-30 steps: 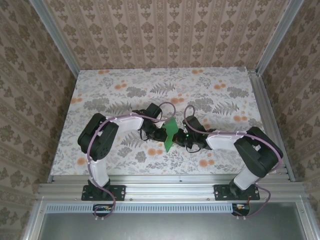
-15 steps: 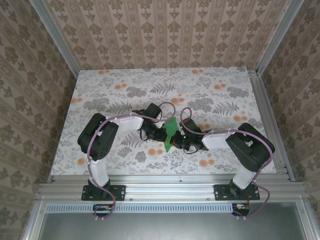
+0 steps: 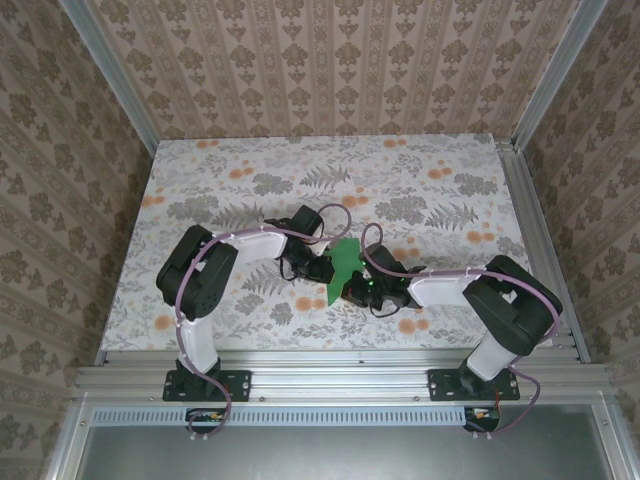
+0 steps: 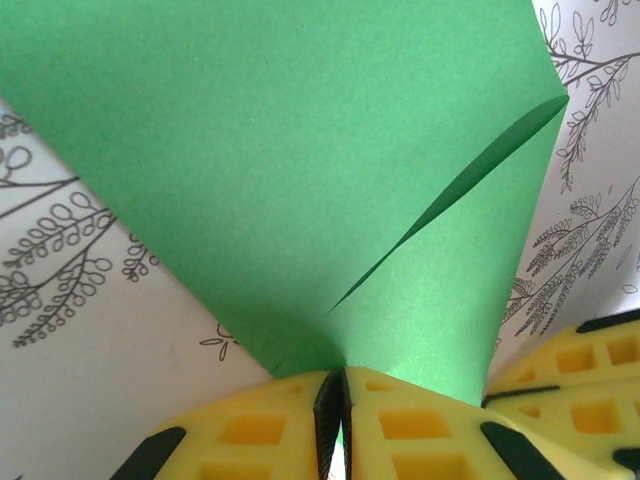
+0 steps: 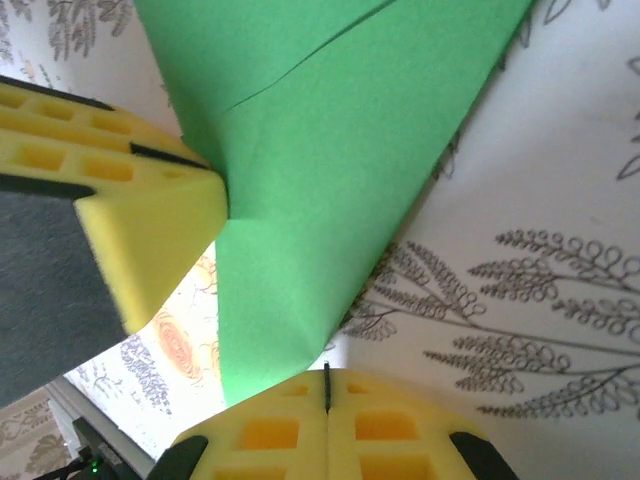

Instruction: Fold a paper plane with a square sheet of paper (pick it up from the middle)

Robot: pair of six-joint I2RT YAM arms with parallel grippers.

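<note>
My left pincer (image 4: 337,402) is closed on the folded green paper (image 4: 300,150). My right pincer (image 5: 327,405) is clamped shut on another edge, just beside it, over the table (image 3: 430,180).

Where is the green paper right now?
In the top view, the green paper is near the middle of the table, a bit toward the front, held by the left fingers on one side and the right fingers on the other.

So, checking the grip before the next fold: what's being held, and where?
The paper. The left tool pinches an edge where its layers meet; the right tool, shut, seems to grip a nearby corner.
</note>
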